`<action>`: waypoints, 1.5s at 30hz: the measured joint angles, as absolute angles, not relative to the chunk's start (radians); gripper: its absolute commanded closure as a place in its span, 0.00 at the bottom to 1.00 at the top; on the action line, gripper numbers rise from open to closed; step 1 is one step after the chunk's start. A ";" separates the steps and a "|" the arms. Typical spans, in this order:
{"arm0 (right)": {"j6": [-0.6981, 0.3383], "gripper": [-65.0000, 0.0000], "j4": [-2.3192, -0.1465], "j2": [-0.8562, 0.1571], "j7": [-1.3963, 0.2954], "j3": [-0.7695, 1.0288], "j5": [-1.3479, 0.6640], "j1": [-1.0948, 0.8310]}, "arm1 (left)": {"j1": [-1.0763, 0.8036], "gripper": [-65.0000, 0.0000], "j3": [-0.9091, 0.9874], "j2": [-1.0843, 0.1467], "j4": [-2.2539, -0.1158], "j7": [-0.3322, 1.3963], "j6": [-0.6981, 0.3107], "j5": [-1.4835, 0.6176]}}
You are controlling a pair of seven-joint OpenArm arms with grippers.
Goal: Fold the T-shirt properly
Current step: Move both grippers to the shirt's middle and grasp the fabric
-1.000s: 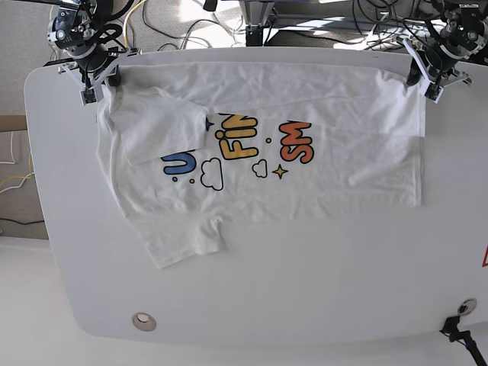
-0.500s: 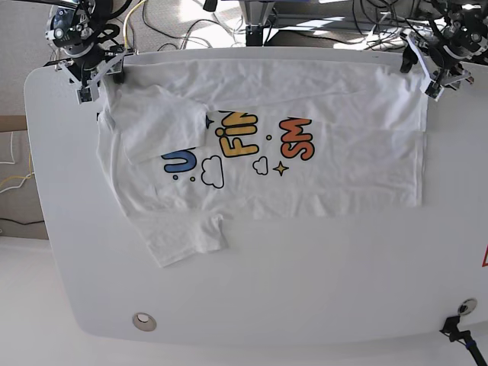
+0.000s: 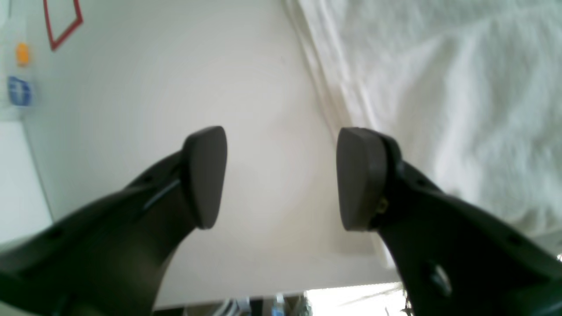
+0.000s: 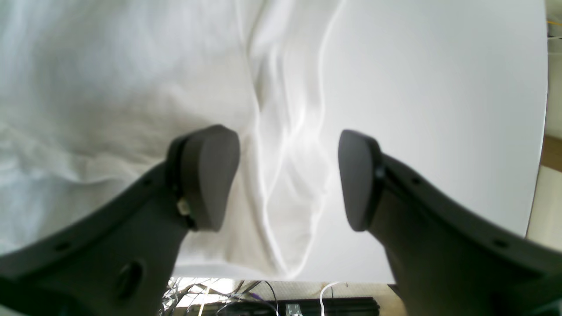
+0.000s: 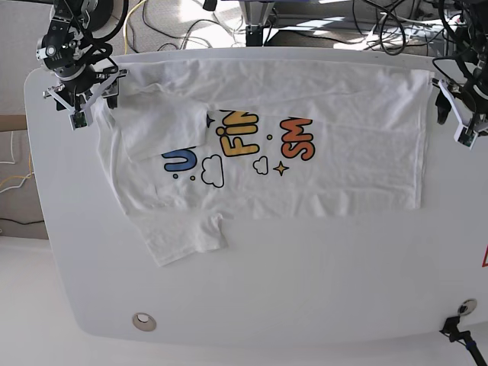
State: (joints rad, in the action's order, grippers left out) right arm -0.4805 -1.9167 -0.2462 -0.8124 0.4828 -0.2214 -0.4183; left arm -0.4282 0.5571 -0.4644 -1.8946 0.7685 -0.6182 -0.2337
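White cotton, the short-sleeved printed T-shirt (image 5: 297, 145) is laid flat, partly folded, across the far half of the white rounded surface (image 5: 305, 282). Both tools are spread and nothing is held: the left tool (image 3: 281, 180) over bare surface beside the hem, the right tool (image 4: 287, 180) over the shirt's edge.

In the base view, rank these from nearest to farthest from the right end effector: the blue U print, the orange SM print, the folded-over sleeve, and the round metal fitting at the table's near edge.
Measured from the right end effector, at that view's upper left:
1. Folded-over sleeve, just beside it.
2. Blue U print, below the sleeve.
3. Orange SM print and round metal fitting: too close to call; one is mid-shirt, the other at the table's near edge.
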 measured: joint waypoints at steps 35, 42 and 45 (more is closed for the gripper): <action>-0.473 0.42 -0.581 -0.264 -0.387 0.221 -0.055 0.711 | 0.449 0.43 0.181 -0.424 -0.725 0.525 -0.607 -0.228; -0.419 0.42 -0.468 -0.274 -0.314 0.221 -0.057 0.684 | 0.455 0.43 0.182 -0.424 -0.719 0.507 -0.607 -0.233; -0.419 0.43 -0.467 -0.268 -0.301 0.221 -0.063 0.676 | 0.454 0.43 0.182 -0.425 -0.719 0.508 -0.607 -0.233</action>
